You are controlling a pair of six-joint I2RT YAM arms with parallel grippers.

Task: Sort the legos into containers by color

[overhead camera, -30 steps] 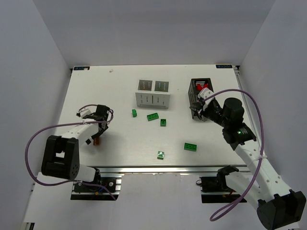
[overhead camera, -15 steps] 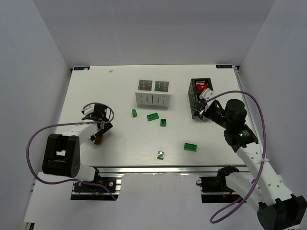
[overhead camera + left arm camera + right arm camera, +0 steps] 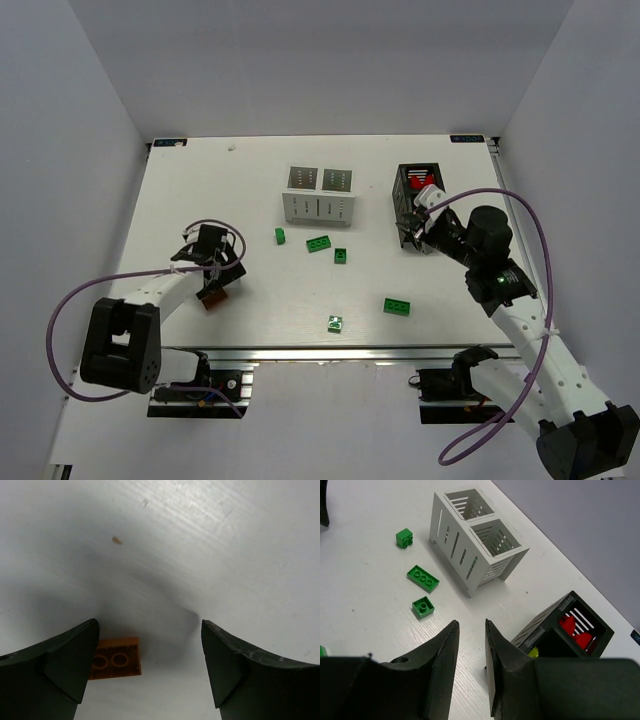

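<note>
My left gripper (image 3: 214, 284) (image 3: 149, 630) is open and low over the table at the left. An orange-brown lego (image 3: 212, 298) lies upside down right beside its left finger (image 3: 116, 658), not gripped. My right gripper (image 3: 412, 228) (image 3: 470, 625) is slightly open and empty, next to the near side of the black container (image 3: 418, 192) (image 3: 555, 625). That container holds red legos (image 3: 432, 188) (image 3: 576, 628) and a yellow-green one (image 3: 534, 653). The white container (image 3: 319, 195) (image 3: 451, 540) stands at the middle back. Green legos (image 3: 319, 243) (image 3: 423, 578) lie loose in front of it.
More green legos lie on the table: a small one (image 3: 281, 236) (image 3: 404, 537), another small one (image 3: 341, 255) (image 3: 423, 607), a long one (image 3: 397, 306), and a lighter one (image 3: 336, 323) near the front edge. White walls close in the table on three sides.
My left gripper has shifted right and a little toward the front edge, staying over the orange-brown lego. My right arm has barely moved.
</note>
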